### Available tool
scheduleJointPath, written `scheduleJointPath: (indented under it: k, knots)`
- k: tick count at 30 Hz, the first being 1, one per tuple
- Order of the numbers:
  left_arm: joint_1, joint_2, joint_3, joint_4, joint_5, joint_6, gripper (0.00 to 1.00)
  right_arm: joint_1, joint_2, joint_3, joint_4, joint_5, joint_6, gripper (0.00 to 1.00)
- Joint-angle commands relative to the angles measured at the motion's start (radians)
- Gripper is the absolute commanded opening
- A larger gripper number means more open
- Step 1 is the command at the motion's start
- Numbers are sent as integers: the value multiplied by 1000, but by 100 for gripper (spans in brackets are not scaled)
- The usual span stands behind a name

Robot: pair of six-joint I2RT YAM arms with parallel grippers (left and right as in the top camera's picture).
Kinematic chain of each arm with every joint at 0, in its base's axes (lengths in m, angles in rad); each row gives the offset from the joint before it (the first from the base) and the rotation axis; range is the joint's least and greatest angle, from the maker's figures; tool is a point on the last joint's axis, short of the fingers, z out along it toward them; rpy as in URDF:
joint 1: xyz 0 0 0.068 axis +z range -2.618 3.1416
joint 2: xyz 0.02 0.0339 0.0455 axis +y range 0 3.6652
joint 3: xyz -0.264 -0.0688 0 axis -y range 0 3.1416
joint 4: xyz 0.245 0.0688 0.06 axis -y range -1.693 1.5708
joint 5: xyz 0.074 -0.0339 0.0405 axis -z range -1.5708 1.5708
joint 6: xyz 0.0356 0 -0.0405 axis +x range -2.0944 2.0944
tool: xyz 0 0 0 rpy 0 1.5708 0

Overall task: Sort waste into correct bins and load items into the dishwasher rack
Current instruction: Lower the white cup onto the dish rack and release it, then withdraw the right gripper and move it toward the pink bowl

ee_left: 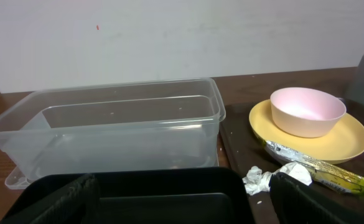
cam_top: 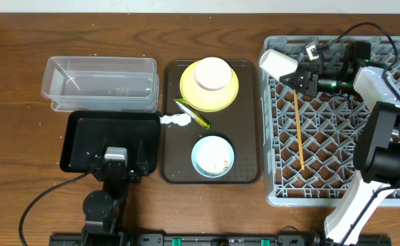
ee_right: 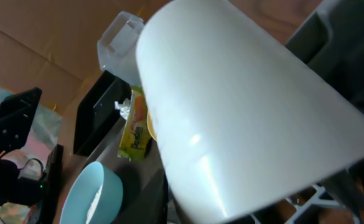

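Observation:
My right gripper is shut on the small white cup, held tipped over the far left corner of the grey dishwasher rack; the cup fills the right wrist view. A chopstick lies in the rack. The pink cup sits on the yellow plate. The green-and-yellow wrapper, white tissue and blue bowl with rice scraps lie on the brown tray. My left gripper is open over the black tray, behind which is the clear tub.
The dark brown serving tray lies between the bins and the rack. The right arm and its cables stretch over the rack's right side.

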Motion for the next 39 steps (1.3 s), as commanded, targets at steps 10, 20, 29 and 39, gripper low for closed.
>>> scheduleJointPath:
  k: [10, 20, 29, 39]
  knots:
    - [-4, 0, -19, -37, -27, 6, 90, -48, 6, -5, -38, 100, 60, 17]
    - [-4, 0, -19, -37, -27, 6, 90, -88, -18, 14, -92, 140, 108, 20]
    - [-4, 0, -19, -37, -27, 6, 90, -87, -182, 17, -90, 355, 269, 20]
    - [-4, 0, -19, -37, -27, 6, 90, 75, -495, 17, -85, 681, 364, 19]
